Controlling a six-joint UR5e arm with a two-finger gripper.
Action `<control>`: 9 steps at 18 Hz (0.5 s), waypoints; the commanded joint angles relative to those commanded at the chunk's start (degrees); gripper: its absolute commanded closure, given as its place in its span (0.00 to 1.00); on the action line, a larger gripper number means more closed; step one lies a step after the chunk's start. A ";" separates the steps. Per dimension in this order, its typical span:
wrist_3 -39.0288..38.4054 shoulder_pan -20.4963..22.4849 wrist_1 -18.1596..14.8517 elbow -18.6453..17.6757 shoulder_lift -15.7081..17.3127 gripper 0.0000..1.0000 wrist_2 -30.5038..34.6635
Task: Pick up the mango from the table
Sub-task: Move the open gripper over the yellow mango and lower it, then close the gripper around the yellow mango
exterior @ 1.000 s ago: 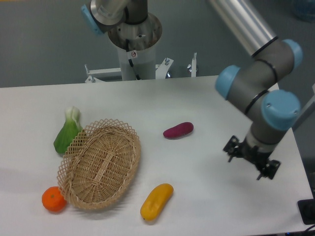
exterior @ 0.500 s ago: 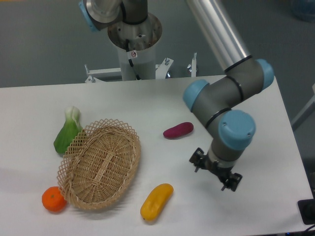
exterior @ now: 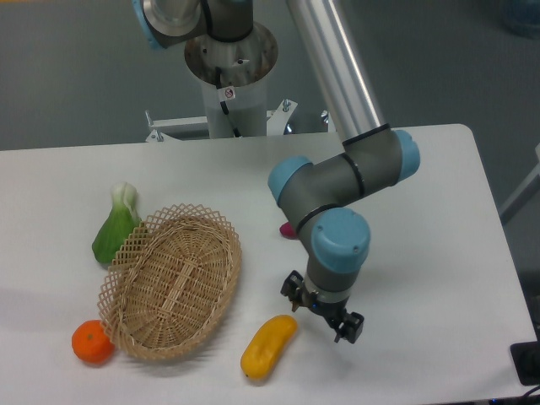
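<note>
Mango (exterior: 268,347) on table (exterior: 439,253) | just left-below fingers (exterior: 323,311) | fingers apart, holding nothing

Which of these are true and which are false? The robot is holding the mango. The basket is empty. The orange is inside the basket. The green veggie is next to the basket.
1. The gripper is holding the mango. False: the mango lies on the table.
2. The basket is empty. True.
3. The orange is inside the basket. False: it sits on the table outside it.
4. The green vegetable is beside the basket. True.
</note>
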 joint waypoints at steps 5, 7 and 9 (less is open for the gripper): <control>-1.50 -1.23 0.53 -1.76 0.00 0.00 0.09; -1.50 -2.37 0.53 -2.20 0.00 0.00 0.17; -1.50 -2.46 0.53 -2.46 0.00 0.00 0.18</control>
